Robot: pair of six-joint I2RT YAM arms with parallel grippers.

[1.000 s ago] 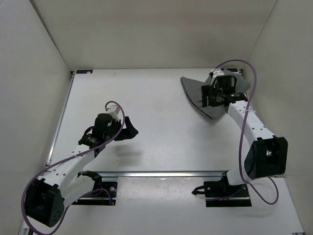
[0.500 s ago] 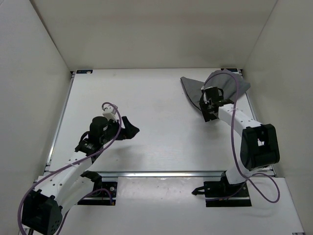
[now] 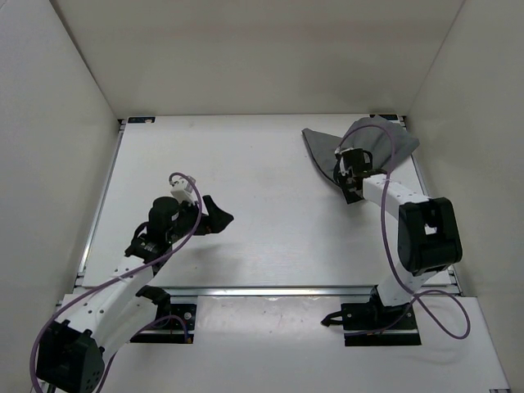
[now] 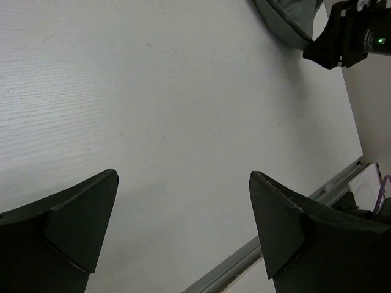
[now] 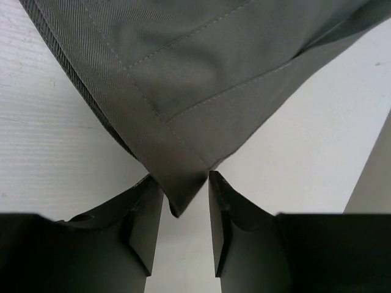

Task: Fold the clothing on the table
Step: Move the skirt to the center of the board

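Observation:
The dark-grey clothing (image 3: 321, 152) lies bunched at the far right corner of the white table (image 3: 262, 180). My right gripper (image 3: 350, 187) is down at its near tip. In the right wrist view a stitched corner of the clothing (image 5: 201, 73) pokes between the fingers of the right gripper (image 5: 180, 178). The jaws are narrowed around that corner but still stand apart, with bare table showing between them lower down. My left gripper (image 3: 219, 214) hovers over the left-middle of the table, wide open and holding nothing (image 4: 183, 180). The left wrist view catches the clothing (image 4: 284, 21) far off.
Metal rails run along the table's left edge (image 3: 98, 205) and near edge (image 3: 270, 289). White walls close in the left, back and right sides. A purple cable (image 3: 393, 143) loops over the right arm above the cloth. The right wrist's black body (image 4: 354, 36) shows in the left wrist view.
My right gripper came down to the near tip of the clothing and its jaws narrowed around that corner. The left arm rose slightly, its gripper staying wide open.

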